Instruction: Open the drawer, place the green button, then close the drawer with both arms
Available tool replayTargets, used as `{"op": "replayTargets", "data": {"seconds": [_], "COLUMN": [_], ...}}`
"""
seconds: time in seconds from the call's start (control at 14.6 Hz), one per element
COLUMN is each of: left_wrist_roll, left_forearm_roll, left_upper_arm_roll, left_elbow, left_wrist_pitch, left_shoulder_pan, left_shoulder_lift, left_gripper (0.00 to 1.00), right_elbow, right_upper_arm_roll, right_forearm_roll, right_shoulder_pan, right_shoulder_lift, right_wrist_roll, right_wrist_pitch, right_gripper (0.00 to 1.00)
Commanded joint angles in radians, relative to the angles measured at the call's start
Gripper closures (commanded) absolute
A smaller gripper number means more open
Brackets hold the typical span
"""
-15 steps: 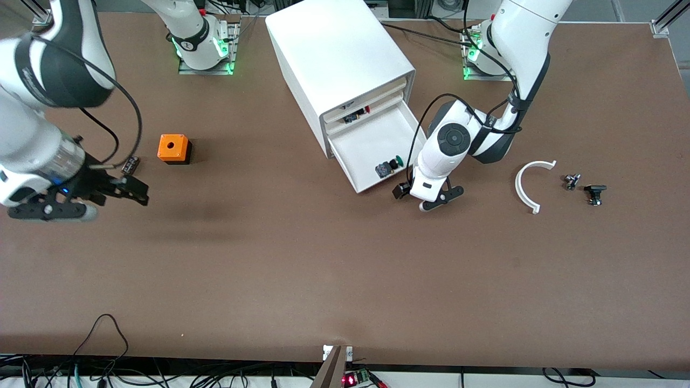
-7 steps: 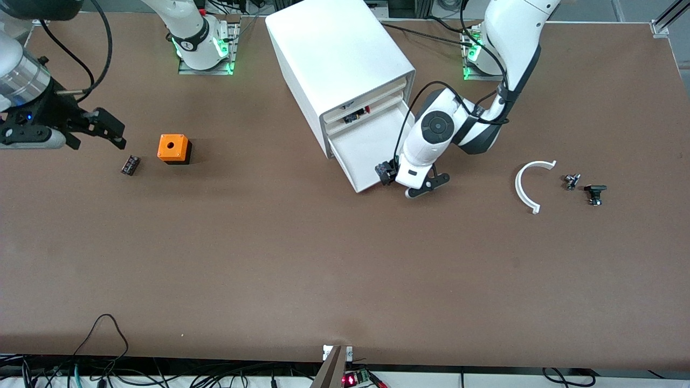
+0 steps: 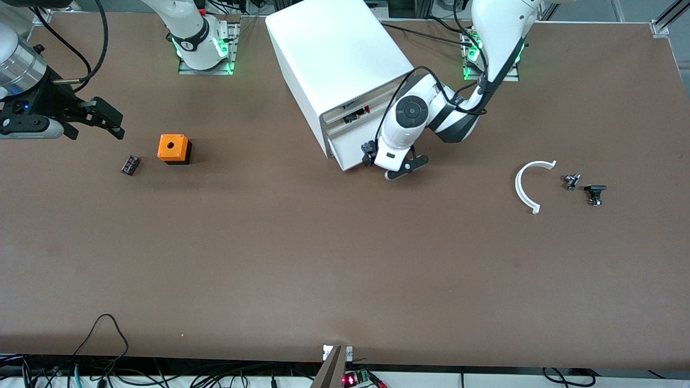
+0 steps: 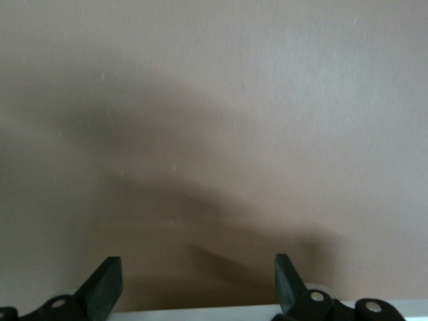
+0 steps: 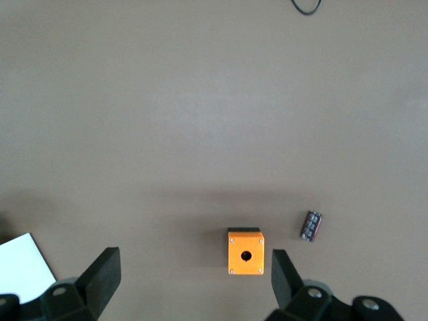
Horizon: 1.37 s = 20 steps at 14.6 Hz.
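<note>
The white cabinet (image 3: 334,48) stands at the middle of the table's robot side. Its third drawer (image 3: 351,148) sticks out only a little. My left gripper (image 3: 389,161) is open, low against the drawer's front, holding nothing. In the left wrist view its fingers (image 4: 103,286) straddle bare table, with the drawer's white edge (image 4: 200,313) between their roots. The button is hidden. My right gripper (image 3: 110,123) is open and empty, up over the right arm's end of the table. Below it, the right wrist view shows the orange cube (image 5: 245,252).
An orange cube with a hole (image 3: 173,149) and a small black part (image 3: 130,165) lie toward the right arm's end. A white curved piece (image 3: 525,186) and two small dark parts (image 3: 571,181) (image 3: 594,193) lie toward the left arm's end. The drawer above (image 3: 353,115) is ajar with small parts inside.
My left gripper has pushed the drawer most of the way into the cabinet, hiding the button. My right arm swung up and away from the table's middle, then nearly stopped.
</note>
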<state>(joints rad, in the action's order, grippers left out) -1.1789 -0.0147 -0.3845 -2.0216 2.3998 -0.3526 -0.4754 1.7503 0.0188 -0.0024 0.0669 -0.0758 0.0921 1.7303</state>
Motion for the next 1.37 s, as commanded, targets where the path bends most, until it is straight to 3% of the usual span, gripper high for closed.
{"op": "replayTargets", "data": {"seconds": [0.0, 0.07, 0.14, 0.48, 0.96, 1.3], "left_wrist_roll": [-0.056, -0.073, -0.077, -0.102, -0.100, -0.097], "left_forearm_roll": [0.018, 0.018, 0.018, 0.018, 0.018, 0.016], "left_upper_arm_roll": [-0.036, -0.040, -0.043, -0.092, -0.097, -0.099], "left_elbow": [-0.020, -0.020, -0.020, -0.020, -0.016, 0.015], "left_wrist_pitch": [-0.031, -0.031, -0.031, -0.042, -0.067, -0.068], "left_shoulder_pan": [0.004, -0.003, -0.006, -0.003, -0.005, -0.012], "left_shoulder_lift": [0.031, 0.027, 0.027, 0.027, 0.027, 0.001], "left_gripper": [0.00, 0.00, 0.00, 0.00, 0.00, 0.00], "right_elbow": [-0.017, -0.018, -0.028, -0.058, -0.176, -0.181], "right_upper_arm_roll": [0.056, 0.113, 0.122, 0.121, 0.115, 0.113], "right_forearm_roll": [0.001, 0.002, 0.007, 0.001, 0.005, 0.004], "right_shoulder_pan": [-0.045, -0.093, -0.099, -0.098, -0.111, -0.127], "right_shoulder_lift": [-0.005, -0.008, -0.009, -0.005, 0.083, 0.085], "right_wrist_roll": [0.032, 0.031, 0.031, 0.051, 0.006, 0.023], "right_wrist_pitch": [-0.041, -0.044, -0.054, -0.098, -0.138, -0.136], "right_gripper": [0.00, 0.00, 0.00, 0.00, 0.00, 0.00]}}
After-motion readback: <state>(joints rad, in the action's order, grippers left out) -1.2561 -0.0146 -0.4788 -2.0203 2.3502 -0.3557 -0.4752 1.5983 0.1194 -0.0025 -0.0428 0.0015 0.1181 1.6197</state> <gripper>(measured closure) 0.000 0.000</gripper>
